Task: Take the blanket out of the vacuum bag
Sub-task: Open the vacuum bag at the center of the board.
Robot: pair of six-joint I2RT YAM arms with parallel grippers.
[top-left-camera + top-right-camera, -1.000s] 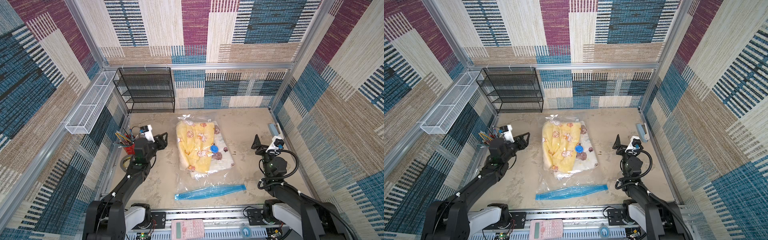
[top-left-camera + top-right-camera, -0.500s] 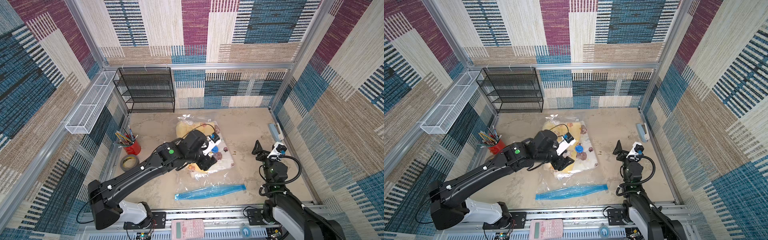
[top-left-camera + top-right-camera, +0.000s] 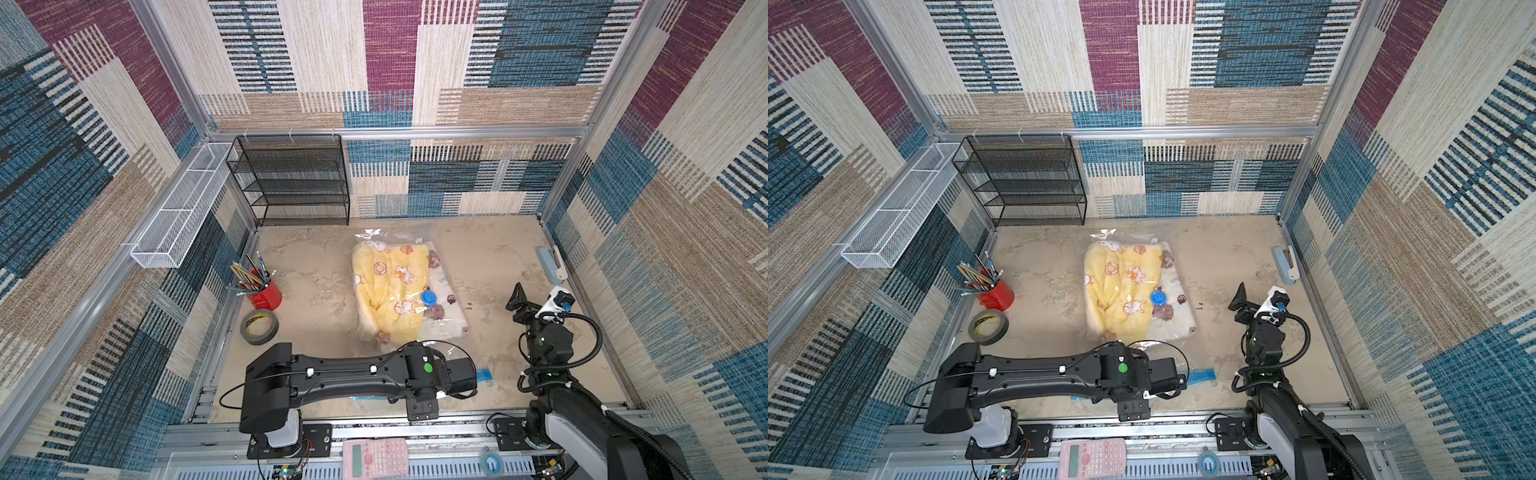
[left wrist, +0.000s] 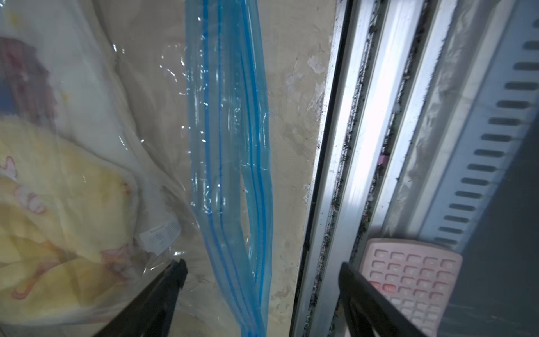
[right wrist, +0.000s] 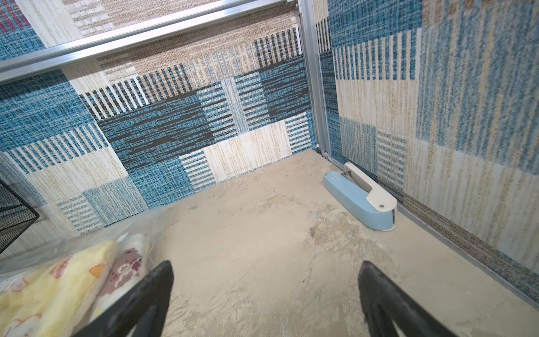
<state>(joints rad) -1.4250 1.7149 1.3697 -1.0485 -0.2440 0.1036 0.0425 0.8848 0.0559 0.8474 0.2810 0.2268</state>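
Observation:
The vacuum bag (image 3: 446, 332) lies mid-table, clear and crinkly, with the yellow cartoon-print blanket (image 3: 390, 291) folded inside and a round blue valve cap (image 3: 429, 298) on top. Its blue zip-seal strip (image 4: 233, 175) runs along the near edge, close to the front rail. My left arm (image 3: 353, 374) reaches across that edge, and its wrist hides most of the strip in both top views. My left gripper (image 4: 262, 271) is open above the strip, which passes between the fingers untouched. My right gripper (image 5: 265, 268) is open over bare table, right of the bag.
A red cup of pencils (image 3: 264, 291) and a tape roll (image 3: 259, 326) sit at the left. A black mesh shelf (image 3: 291, 183) stands at the back and a white wire basket (image 3: 183, 208) hangs on the left wall. A blue stapler (image 5: 361, 198) lies by the right wall. A pink calculator (image 4: 408, 277) rests beyond the front rail.
My left arm swung from beside the pencil cup, across the blanket, to the near edge over the zip strip, its jaws widening. The right arm barely moved.

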